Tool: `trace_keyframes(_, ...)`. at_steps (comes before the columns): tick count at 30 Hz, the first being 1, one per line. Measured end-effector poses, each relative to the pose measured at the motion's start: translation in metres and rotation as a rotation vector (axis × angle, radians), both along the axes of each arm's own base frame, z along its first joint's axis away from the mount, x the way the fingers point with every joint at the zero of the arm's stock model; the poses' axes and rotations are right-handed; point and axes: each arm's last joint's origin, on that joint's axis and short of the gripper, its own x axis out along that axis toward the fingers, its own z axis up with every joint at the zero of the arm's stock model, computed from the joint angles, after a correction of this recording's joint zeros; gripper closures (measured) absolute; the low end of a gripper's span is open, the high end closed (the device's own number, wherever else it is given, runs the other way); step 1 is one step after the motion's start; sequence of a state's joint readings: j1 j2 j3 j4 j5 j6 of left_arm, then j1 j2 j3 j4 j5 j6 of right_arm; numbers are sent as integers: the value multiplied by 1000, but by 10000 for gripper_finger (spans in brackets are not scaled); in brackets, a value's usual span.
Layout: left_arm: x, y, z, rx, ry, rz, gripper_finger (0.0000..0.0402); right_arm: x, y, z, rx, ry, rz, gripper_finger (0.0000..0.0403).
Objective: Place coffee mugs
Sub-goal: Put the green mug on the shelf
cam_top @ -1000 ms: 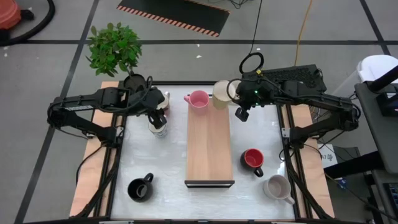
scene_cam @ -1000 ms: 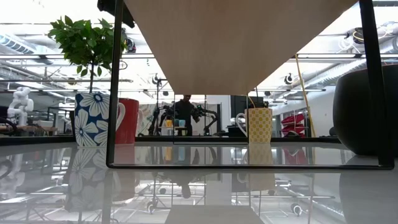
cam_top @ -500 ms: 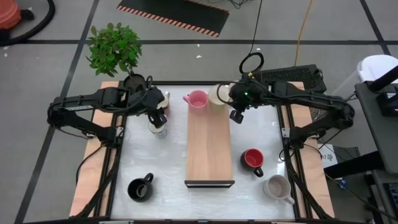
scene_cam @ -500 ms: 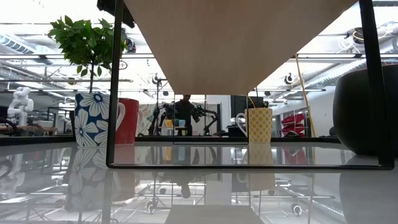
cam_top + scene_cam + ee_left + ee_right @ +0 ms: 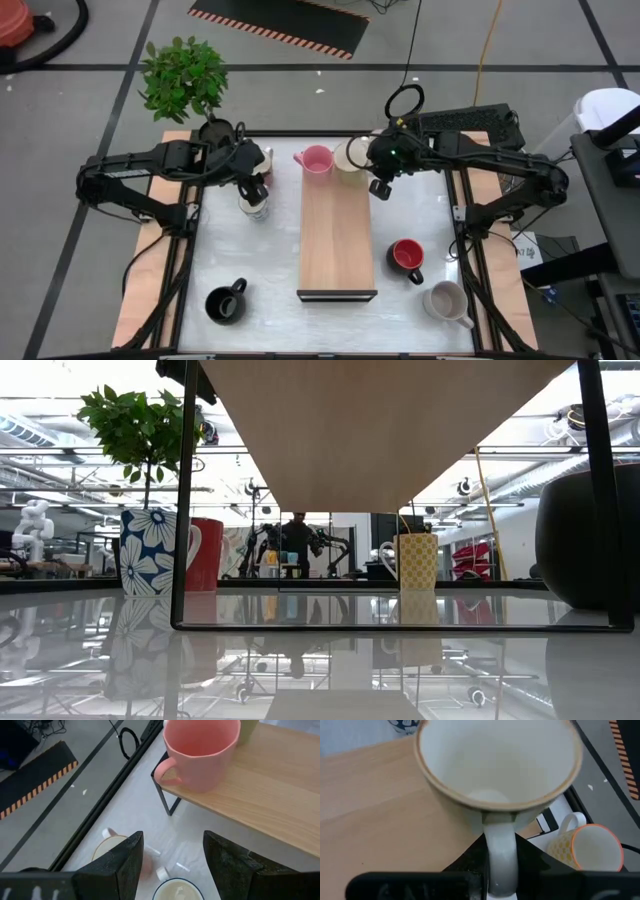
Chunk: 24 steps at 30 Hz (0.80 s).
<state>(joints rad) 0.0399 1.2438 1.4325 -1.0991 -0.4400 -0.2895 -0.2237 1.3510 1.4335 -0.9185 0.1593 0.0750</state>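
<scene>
A cream mug (image 5: 349, 154) is in my right gripper (image 5: 379, 186) over the far end of the wooden board (image 5: 337, 240), beside the pink mug (image 5: 317, 160) standing there. My left gripper (image 5: 256, 188) hovers open above a blue floral mug (image 5: 256, 207) on the table, left of the board. The left wrist view shows the pink mug (image 5: 200, 750) on the board's edge and a red mug (image 5: 112, 851) with a white inside on the table below. A red mug (image 5: 405, 256), a grey mug (image 5: 445, 300) and a black mug (image 5: 225, 304) stand on the table. My right gripper holds the cream mug by its handle (image 5: 499, 837), pinched between the two fingers (image 5: 465, 862), which come down at a tilt from the table's right side. The mug is upright with its mouth up, above the board's far end; whether its base touches the board I cannot tell.
A yellow patterned mug (image 5: 592, 851) stands on the table beyond the board's far end. The dark plant pot (image 5: 215, 131) sits at the table's far left corner. The board is raised on a thin black frame (image 5: 181, 510). Bare board stretches toward the near edge.
My right gripper has moved a little toward the table's left, carrying the cream mug closer to the pink mug over the board's far end. The left arm has kept still.
</scene>
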Motion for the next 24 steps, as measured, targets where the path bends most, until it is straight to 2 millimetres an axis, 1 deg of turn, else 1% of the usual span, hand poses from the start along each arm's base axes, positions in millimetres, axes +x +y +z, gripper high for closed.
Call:
trace_keyframes(5, 0, 0, 0, 15, 12, -19, 190, 1, 0, -9, 0, 16, 3, 357)
trace_keyframes(8, 0, 0, 0, 22, 18, -28, 190, 2, 0, -10, -1, 9, 4, 355)
trace_keyframes(18, 0, 0, 0, 27, 22, -35, 190, 0, -4, -9, -101, 32, -67, 328)
trace_keyframes(24, 0, 1, 0, 28, 23, -32, 190, 0, -4, -9, -104, 33, -70, 305)
